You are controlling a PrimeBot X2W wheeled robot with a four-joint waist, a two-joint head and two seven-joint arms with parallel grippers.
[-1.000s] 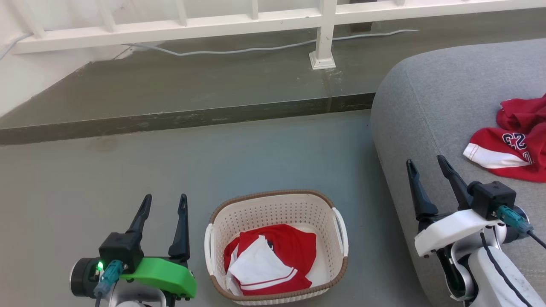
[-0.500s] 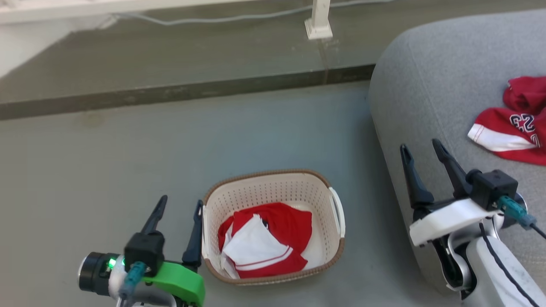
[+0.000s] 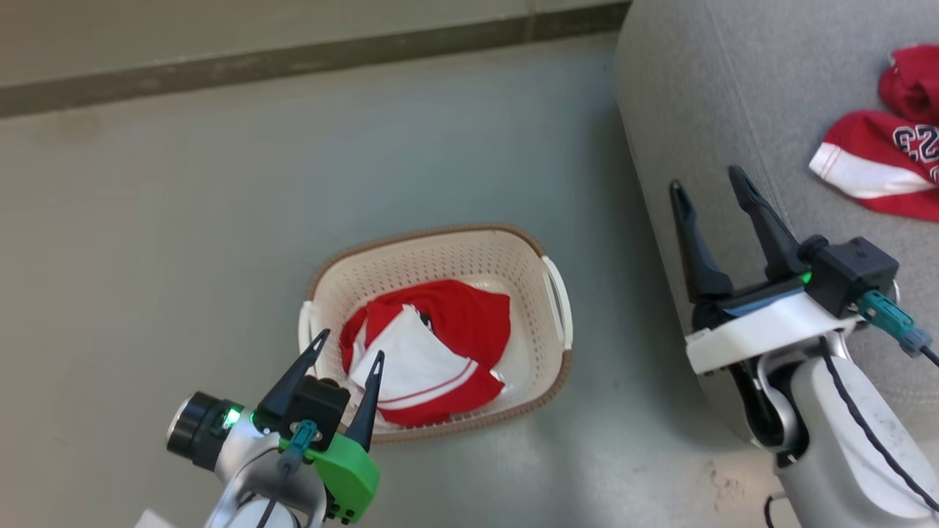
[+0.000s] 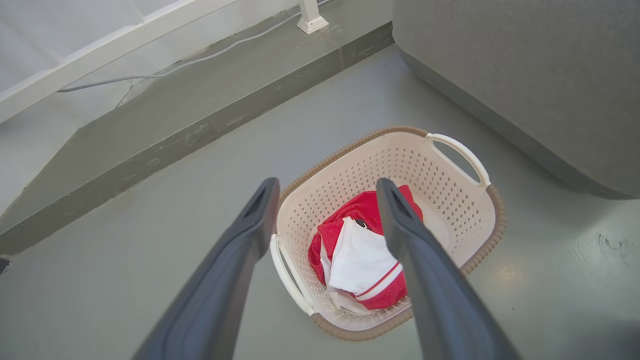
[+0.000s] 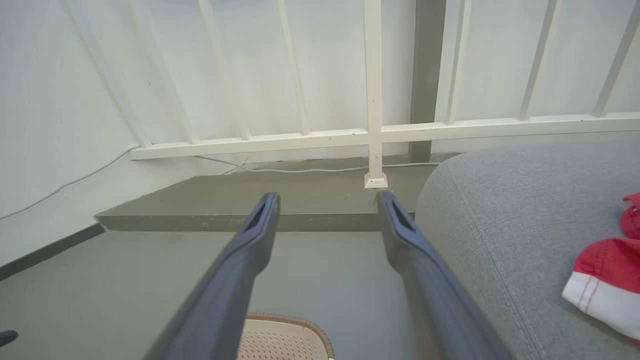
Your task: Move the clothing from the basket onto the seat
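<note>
The left tool, two long dark fingers on a green mount, stands fully open and holds nothing. It hovers over the near-left corner of the small cream perforated plastic basket with a brown woven-look rim, fingers angled toward the interior. In the left wrist view the open jaws frame the soft red garment with a large white panel, which lies crumpled on the basket bottom directly ahead of the tool and apart from it. This alignment is judged to be an approach for a pick: jaws wide to admit a fold of cloth, tips clear of the rim. The right tool, on a white mount, is equally open and empty. It is held well to the right of the basket, just beside the rounded edge of the large grey fabric-upholstered seat, presumably to leave the basket approach free. Beyond the right tool, a red garment with white trim and dark lettering rests on the seat, so the task is judged partly complete. The basket stands on the grey floor, near the seat.
</note>
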